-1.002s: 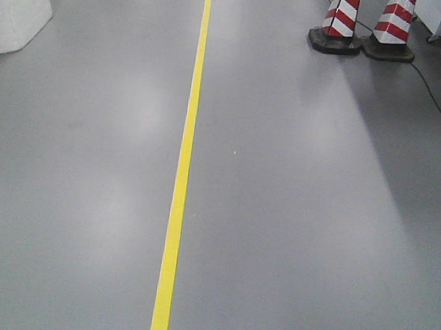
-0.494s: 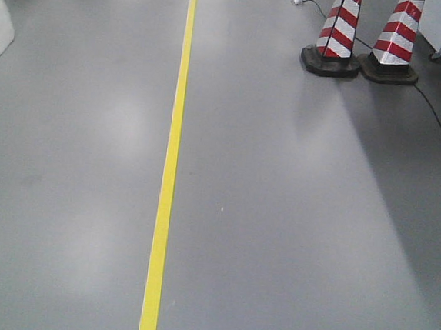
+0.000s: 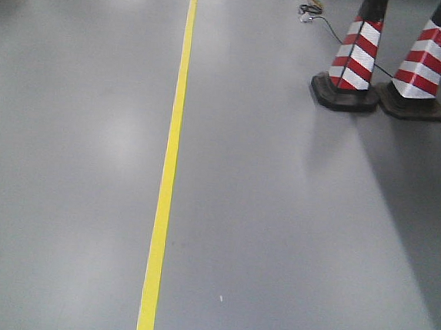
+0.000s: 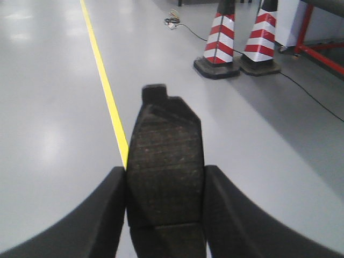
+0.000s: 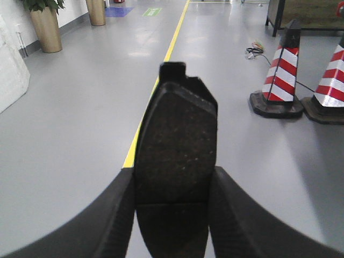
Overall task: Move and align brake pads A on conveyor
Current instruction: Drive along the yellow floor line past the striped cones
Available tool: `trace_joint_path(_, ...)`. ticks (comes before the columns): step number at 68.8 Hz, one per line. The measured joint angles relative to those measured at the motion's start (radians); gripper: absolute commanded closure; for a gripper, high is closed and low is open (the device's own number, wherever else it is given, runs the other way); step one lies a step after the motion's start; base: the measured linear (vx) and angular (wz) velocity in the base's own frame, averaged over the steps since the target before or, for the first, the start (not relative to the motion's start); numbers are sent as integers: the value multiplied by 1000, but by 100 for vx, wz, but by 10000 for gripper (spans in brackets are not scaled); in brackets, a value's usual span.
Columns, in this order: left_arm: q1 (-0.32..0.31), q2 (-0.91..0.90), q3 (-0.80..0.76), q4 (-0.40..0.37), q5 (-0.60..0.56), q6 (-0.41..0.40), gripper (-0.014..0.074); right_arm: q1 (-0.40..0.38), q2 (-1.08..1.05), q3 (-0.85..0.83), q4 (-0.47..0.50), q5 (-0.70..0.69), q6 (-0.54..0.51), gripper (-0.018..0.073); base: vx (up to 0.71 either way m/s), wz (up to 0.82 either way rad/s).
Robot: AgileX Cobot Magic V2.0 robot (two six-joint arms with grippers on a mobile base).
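My left gripper [image 4: 165,204] is shut and empty; its dark closed fingers stick out forward and show a thin cross groove near their base. In the right wrist view my right gripper is shut and empty the same way. Both grippers hang over grey floor. The conveyor is out of view in every frame. Neither gripper shows in the front view.
Grey shop floor with a yellow line [image 3: 165,176] running ahead. Two red-and-white striped cones [image 3: 353,65] [image 3: 420,74] stand at the right with a black cable [image 3: 315,11] beside them. Brown planters [image 5: 45,27] and a red frame [image 4: 317,51] sit further off.
The front view has moved forward and turned: the cones shifted right and grew larger, and the white object at the left has nearly left the frame.
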Motion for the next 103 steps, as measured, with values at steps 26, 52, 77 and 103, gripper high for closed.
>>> trace_joint_path(26,0,0,0,0,0,0,602,0,0,0,0,0,0,561,85,8)
trace_joint_path(52,0,0,0,0,0,0,602,0,0,0,0,0,0,561,82,-5)
trace_joint_path(77,0,0,0,0,0,0,602,0,0,0,0,0,0,561,75,-4)
trace_joint_path(103,0,0,0,0,0,0,602,0,0,0,0,0,0,561,69,-2)
